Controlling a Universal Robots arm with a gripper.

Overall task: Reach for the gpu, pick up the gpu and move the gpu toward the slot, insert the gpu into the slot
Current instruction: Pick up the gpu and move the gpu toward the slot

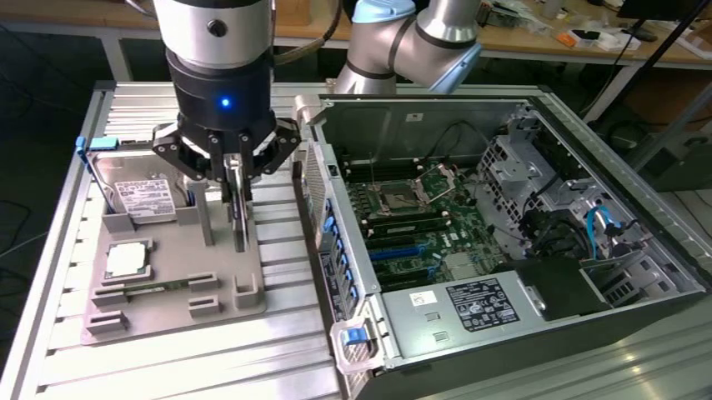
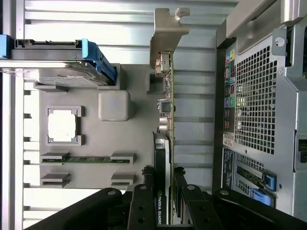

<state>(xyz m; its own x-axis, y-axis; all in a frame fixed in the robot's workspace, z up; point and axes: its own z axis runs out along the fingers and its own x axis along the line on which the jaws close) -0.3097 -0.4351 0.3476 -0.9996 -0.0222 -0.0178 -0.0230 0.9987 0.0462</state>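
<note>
The gpu (image 1: 239, 218) stands on edge over the grey tray (image 1: 178, 321). In the wrist view the gpu (image 2: 167, 110) is seen edge-on, with its silver bracket at the far end. My gripper (image 1: 237, 177) comes straight down on the card's top edge, to the exterior view's left of the open computer case. In the wrist view my gripper (image 2: 163, 172) has a finger on each face of the card and is shut on it. The blue slot (image 1: 395, 248) lies on the motherboard inside the case, apart from the card.
On the tray sit a hard drive (image 1: 145, 197), a square processor chip (image 1: 126, 260) and a memory stick (image 1: 150, 287). The case's rear wall (image 2: 254, 96) stands close beside the card. A ribbed metal table (image 1: 167, 367) carries everything.
</note>
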